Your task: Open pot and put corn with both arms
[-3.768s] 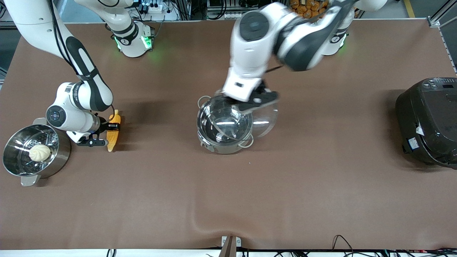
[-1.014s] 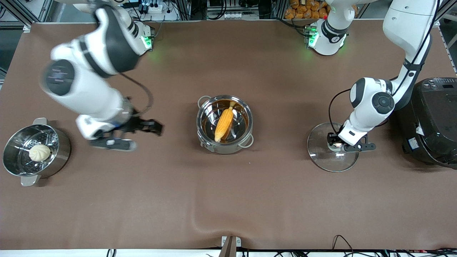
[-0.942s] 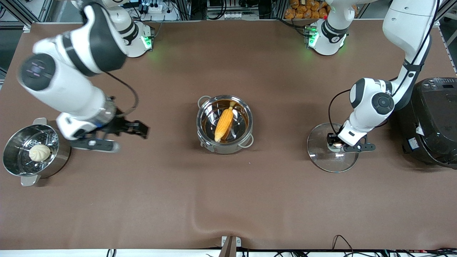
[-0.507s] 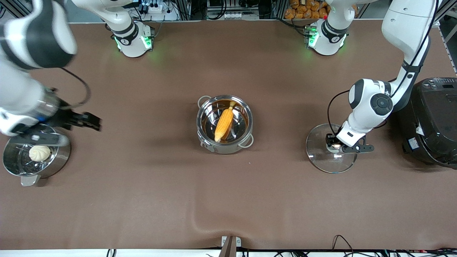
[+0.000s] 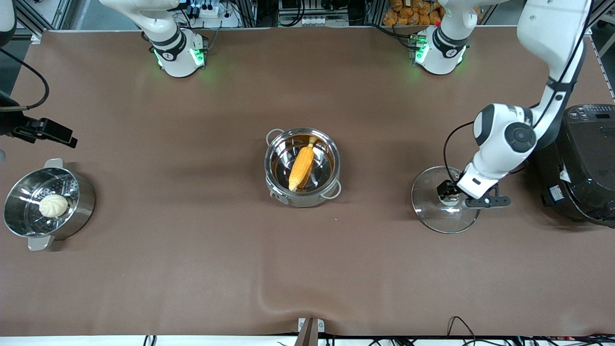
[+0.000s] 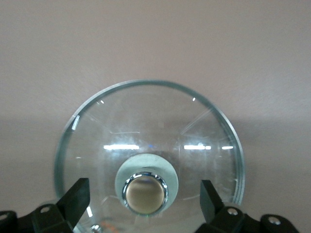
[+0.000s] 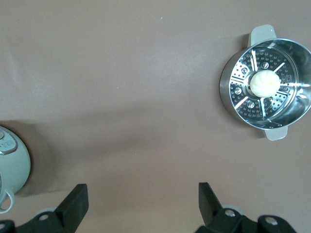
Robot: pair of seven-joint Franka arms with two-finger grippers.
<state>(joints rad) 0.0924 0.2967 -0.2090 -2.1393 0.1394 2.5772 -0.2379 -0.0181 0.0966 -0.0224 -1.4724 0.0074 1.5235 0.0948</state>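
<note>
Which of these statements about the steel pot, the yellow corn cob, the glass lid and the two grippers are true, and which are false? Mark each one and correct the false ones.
1. The yellow corn cob lies inside the round shiny steel pot. True.
2. The clear glass lid sits on the pot. False: it lies on the table toward the left arm's end.
3. The left gripper is open, one finger at each side of the lid's round knob. True.
4. The right gripper holds the corn. False: it is open and empty, up over the table at the right arm's end.
5. The white round bun lies in the pot with the corn. False: it sits in the steel steamer pot.
</note>
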